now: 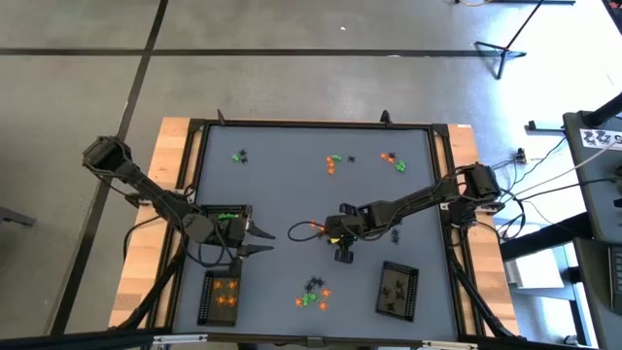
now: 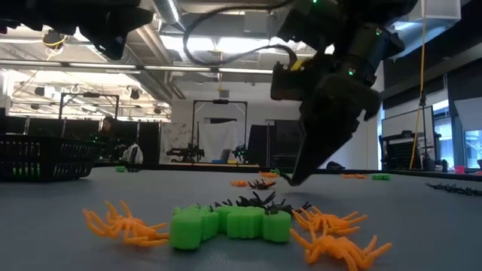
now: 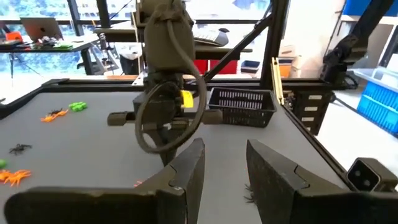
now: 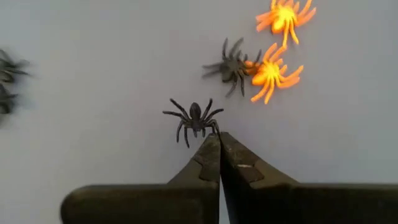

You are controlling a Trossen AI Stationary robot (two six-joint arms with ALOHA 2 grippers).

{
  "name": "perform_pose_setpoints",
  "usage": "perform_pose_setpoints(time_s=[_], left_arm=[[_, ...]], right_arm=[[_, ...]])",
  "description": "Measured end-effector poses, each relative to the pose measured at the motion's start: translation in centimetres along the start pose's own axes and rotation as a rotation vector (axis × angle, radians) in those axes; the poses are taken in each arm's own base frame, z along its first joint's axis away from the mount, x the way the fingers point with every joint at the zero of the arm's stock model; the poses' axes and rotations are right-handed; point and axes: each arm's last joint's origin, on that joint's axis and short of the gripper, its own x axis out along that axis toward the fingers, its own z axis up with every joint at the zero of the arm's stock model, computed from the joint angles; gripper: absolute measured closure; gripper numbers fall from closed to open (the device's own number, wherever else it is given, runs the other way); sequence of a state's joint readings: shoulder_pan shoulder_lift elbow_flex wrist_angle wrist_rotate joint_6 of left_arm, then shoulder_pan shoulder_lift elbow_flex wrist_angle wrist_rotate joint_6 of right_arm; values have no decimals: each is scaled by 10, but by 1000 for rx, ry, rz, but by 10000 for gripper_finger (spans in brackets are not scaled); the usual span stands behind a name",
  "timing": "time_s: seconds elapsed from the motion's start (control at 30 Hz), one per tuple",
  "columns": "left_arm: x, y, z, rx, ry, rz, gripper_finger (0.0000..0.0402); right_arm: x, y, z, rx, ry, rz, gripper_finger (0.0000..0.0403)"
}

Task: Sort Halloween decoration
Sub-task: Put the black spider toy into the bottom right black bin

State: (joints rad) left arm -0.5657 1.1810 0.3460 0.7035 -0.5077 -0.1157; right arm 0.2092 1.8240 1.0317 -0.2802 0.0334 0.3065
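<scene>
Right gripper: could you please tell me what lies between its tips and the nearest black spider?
Nothing: in the right wrist view the right gripper, shut, points right at a leg of the black spider, only bare grey table around; contact is unclear.

Beyond the grey table with its wooden edge, the floor is grey concrete crossed by dark seams. A stand's black legs rest on it. Ceiling light strips glow overhead; large windows sit behind a desk with a laptop.
</scene>
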Motion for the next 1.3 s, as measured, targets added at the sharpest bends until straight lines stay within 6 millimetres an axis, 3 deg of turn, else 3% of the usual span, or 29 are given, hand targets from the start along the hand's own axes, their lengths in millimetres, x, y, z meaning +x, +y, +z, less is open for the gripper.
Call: perform_pose_setpoints(time_s=[0.3,0.57,0.8,0.97,1.17,1.3], left_arm=[[11,6,-15,-5,74,47,290],[18,9,-27,8,126,77,290],[20,11,-30,6,140,87,290],[20,11,-30,3,135,87,290],[21,12,-29,-1,128,89,290],[21,11,-29,-4,123,87,290]], right_arm=[[-14,1,2,-2,-6,18,402],[-67,27,-5,-78,-32,85,402],[-105,69,-40,-144,64,143,402],[-118,94,-72,-44,206,166,402],[-127,112,-100,60,301,103,399],[-129,113,-106,109,312,53,362]])
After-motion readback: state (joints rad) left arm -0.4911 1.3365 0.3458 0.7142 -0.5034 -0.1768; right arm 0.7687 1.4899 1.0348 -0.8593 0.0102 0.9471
